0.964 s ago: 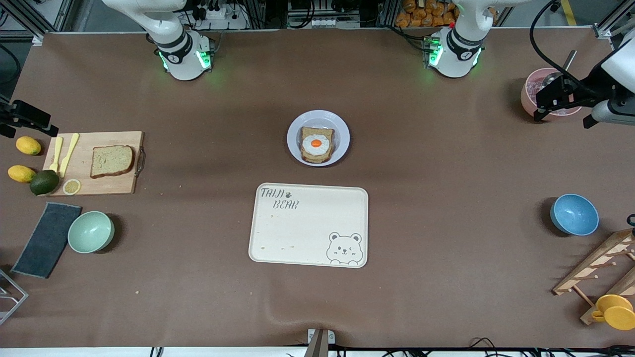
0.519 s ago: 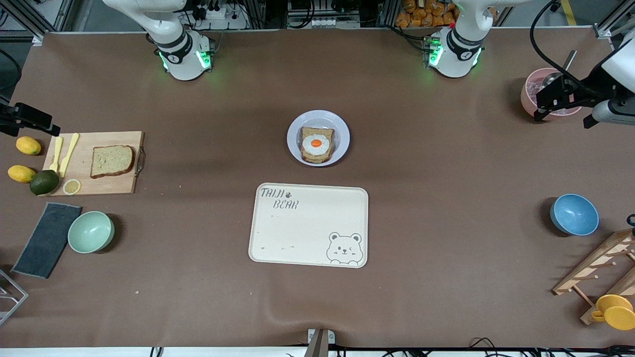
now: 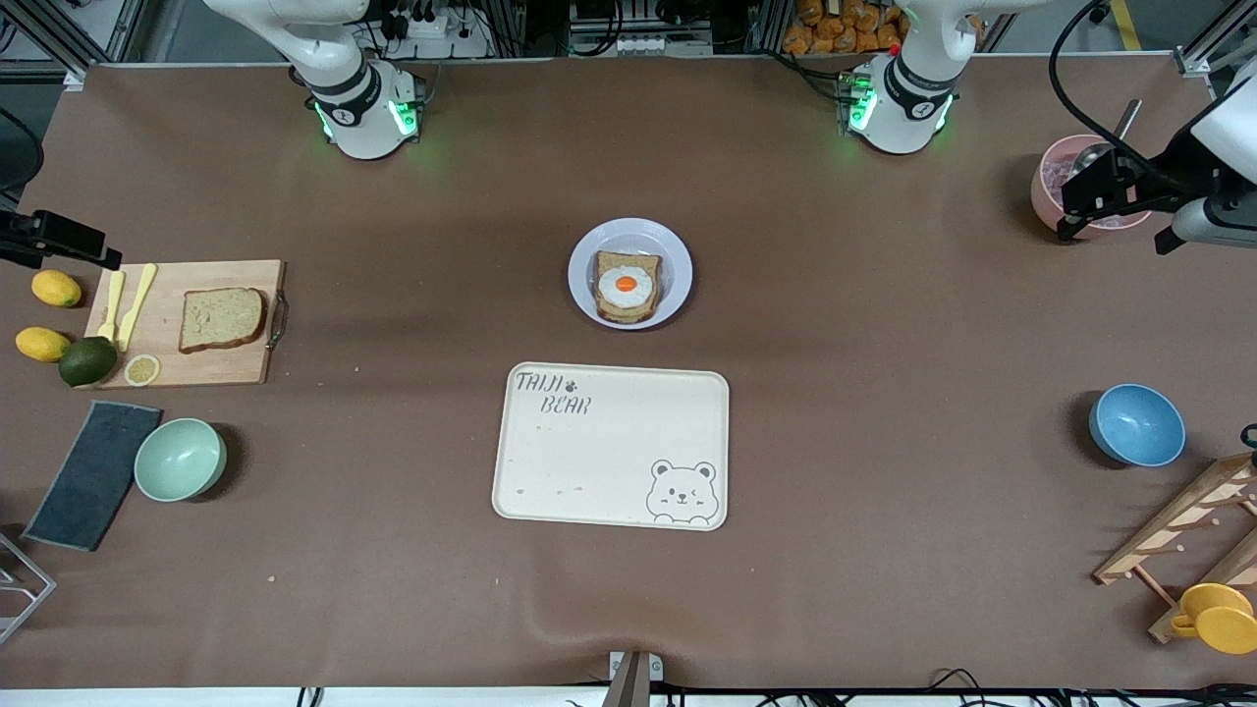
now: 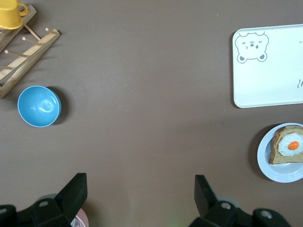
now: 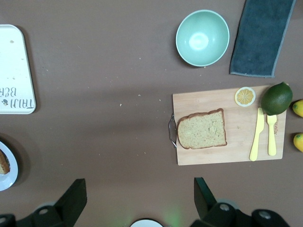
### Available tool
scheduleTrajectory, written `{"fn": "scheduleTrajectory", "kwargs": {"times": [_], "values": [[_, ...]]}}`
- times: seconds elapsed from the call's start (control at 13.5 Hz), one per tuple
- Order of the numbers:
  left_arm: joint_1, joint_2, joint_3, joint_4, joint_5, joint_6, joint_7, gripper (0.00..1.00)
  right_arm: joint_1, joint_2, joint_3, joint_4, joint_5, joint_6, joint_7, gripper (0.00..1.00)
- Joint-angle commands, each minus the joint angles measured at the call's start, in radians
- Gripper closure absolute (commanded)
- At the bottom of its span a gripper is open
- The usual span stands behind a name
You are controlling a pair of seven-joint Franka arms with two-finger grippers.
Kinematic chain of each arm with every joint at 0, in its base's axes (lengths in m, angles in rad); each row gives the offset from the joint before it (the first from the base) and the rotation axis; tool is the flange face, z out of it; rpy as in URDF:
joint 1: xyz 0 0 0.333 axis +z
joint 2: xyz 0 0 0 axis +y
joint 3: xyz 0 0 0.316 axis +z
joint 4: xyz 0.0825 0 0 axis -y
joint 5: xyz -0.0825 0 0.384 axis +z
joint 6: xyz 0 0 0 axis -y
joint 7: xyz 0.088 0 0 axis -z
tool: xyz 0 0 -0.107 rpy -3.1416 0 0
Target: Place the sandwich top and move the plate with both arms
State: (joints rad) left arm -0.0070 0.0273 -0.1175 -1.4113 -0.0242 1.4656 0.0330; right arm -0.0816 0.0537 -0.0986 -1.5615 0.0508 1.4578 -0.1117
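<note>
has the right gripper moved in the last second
Yes. The right gripper has shifted toward the cutting board and the lemon; the left gripper waits.

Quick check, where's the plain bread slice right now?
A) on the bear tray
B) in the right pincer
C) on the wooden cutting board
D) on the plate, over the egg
C: the sandwich top lies flat on the wooden cutting board, beside the yellow knife and fork; the plate holds only the egg toast, and the right pincer is open and empty.
</note>
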Motion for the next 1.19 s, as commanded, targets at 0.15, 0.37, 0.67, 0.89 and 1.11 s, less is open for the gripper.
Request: {"fn": "scheduleTrajectory", "kwargs": {"times": [0.15, 0.37, 0.67, 0.89, 1.11], "values": [[0.012, 0.011, 0.002, 0.012, -0.013, 0.007, -0.008, 0.00, -0.040, 0.038, 0.011, -0.032, 0.011, 0.018, 0.000, 0.00], [0.070, 0.055, 0.027, 0.009, -0.054, 0.048, -0.001, 0.00, -0.076, 0.038, 0.011, -0.086, 0.011, 0.073, -0.037, 0.00], [0.070, 0.141, 0.026, -0.018, -0.062, 0.083, 0.004, 0.00, -0.124, 0.040, 0.011, -0.189, 0.012, 0.162, -0.123, 0.00], [0.062, 0.187, 0.015, -0.038, -0.124, 0.099, -0.004, 0.00, -0.159, 0.048, 0.011, -0.259, 0.012, 0.243, -0.206, 0.00], [0.064, 0.178, 0.006, -0.081, -0.163, 0.102, -0.015, 0.00, -0.208, 0.070, 0.011, -0.321, 0.014, 0.334, -0.302, 0.00]]}}
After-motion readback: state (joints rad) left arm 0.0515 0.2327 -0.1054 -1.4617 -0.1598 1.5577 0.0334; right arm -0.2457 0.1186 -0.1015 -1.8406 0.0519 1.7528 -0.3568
